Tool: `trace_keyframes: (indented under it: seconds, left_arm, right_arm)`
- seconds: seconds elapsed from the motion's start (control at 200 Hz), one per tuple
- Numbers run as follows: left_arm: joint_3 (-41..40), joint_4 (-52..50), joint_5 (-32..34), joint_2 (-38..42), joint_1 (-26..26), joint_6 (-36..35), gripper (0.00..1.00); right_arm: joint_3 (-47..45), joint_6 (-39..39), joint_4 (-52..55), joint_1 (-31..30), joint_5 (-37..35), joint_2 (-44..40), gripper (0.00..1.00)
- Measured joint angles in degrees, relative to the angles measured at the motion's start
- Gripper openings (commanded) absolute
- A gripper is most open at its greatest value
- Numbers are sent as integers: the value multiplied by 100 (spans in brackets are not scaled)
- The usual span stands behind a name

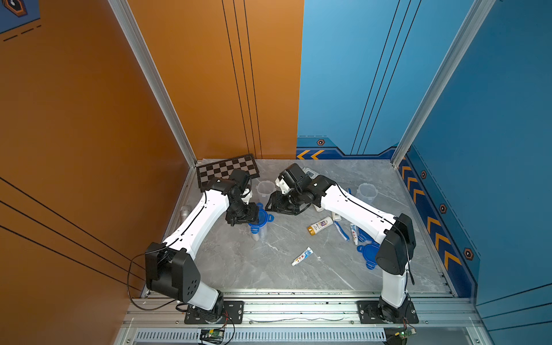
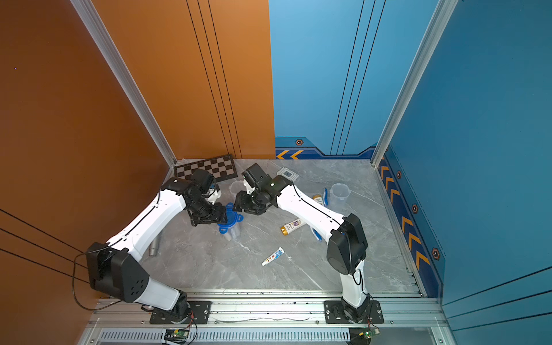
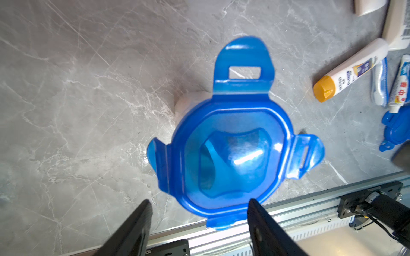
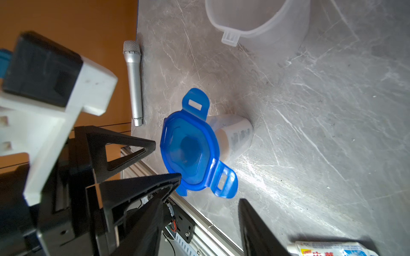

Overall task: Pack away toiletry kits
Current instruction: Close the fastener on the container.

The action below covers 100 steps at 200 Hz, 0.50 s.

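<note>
Grey marble bench, left of centre: one lidded cup stands upright, its blue lid with the tabs splayed. The left pincer hangs open and empty at the lid's rim, nearest. The right pincer, also open and empty, waits just beside the cup.

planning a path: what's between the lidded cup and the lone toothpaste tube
Only bare table between the lidded cup and the tube, seen in both top views.
</note>
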State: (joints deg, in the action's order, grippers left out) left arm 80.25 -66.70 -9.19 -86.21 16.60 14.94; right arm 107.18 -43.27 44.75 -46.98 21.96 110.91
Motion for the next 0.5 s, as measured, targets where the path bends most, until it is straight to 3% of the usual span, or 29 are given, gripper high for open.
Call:
trace_keyframes:
  seconds: [0.25,0.501]
  left_arm:
    - [291,9,184,-81,-4,9,64]
    - [339,90,212,-476,-2,-26,61]
  right_arm:
    - [461,367,619,-107,-199,468,39]
    - [586,498,938,-223,-278,640,39]
